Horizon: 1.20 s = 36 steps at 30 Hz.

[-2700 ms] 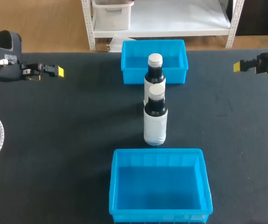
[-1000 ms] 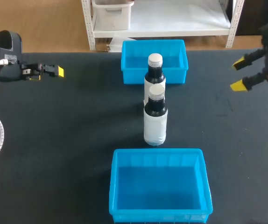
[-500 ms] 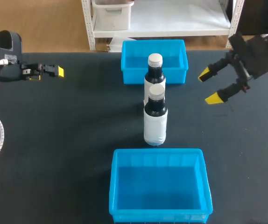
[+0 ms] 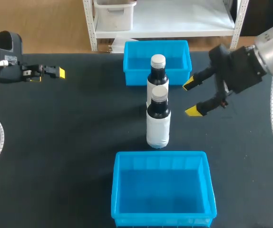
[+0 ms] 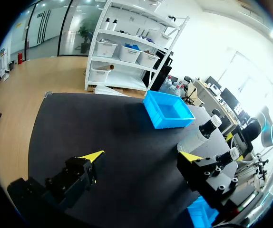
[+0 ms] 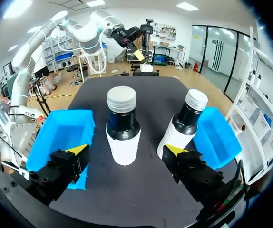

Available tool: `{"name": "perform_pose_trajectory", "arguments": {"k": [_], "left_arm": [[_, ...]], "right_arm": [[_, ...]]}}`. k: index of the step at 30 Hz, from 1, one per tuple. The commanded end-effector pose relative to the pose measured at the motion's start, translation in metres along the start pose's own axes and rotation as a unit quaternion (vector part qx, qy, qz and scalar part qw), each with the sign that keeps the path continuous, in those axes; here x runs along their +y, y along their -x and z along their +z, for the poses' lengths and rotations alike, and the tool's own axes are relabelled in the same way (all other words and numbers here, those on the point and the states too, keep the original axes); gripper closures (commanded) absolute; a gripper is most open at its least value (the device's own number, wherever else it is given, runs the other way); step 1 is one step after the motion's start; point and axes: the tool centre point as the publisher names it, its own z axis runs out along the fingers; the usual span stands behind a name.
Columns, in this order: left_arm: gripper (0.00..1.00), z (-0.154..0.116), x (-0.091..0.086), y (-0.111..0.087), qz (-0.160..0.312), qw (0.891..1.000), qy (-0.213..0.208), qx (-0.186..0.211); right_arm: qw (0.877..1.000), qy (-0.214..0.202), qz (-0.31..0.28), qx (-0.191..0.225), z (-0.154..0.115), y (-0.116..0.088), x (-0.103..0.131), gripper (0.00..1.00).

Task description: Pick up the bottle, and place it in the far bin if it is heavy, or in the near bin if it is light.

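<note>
Two dark bottles with white labels and pale caps stand in a line mid-table: the near bottle [image 4: 158,123] [image 6: 122,130] and the far bottle [image 4: 157,71] [image 6: 183,123]. My right gripper [image 4: 191,98] [image 6: 126,150] is open, just right of the bottles and touching neither. In its wrist view the near bottle stands straight ahead of the fingers. The far bin [image 4: 136,59] [image 6: 217,135] is behind the bottles, and the near bin [image 4: 160,190] [image 6: 60,135] is in front. My left gripper [image 4: 55,72] [image 5: 141,156] stands open and empty at the table's far left.
The left wrist view takes in the far bin [image 5: 167,109] and both bottles [image 5: 198,137] well ahead of its fingers. Bare black tabletop [image 4: 70,142] spreads out on either side of the bottles and bins.
My right arm has swung in from the table's right edge toward the bottles, its gripper open the whole way. The left arm, bottles and bins have not moved.
</note>
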Motion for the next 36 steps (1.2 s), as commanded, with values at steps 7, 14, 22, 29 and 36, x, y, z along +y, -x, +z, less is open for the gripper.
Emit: {"name": "perform_pose_trajectory", "arguments": {"k": [7,14,22,29,36], "left_arm": [[0.0,0.0,0.0,0.0,0.0,1.0,0.0,0.0],[0.0,0.0,0.0,0.0,0.0,1.0,0.0,0.0],[0.0,0.0,0.0,0.0,0.0,1.0,0.0,0.0],[0.0,0.0,0.0,0.0,0.0,1.0,0.0,0.0],[0.0,0.0,0.0,0.0,0.0,1.0,0.0,0.0]], "right_arm": [[1.0,0.013,-0.001,-0.022,0.029,0.011,0.003,0.0],[0.999,0.021,0.001,-0.029,0.043,0.02,0.002,0.0],[0.999,0.025,0.003,-0.035,0.055,0.028,0.002,0.0],[0.999,0.03,0.006,-0.041,0.061,0.032,0.004,0.0],[0.998,0.035,0.004,-0.048,0.064,0.038,0.004,0.0]]}}
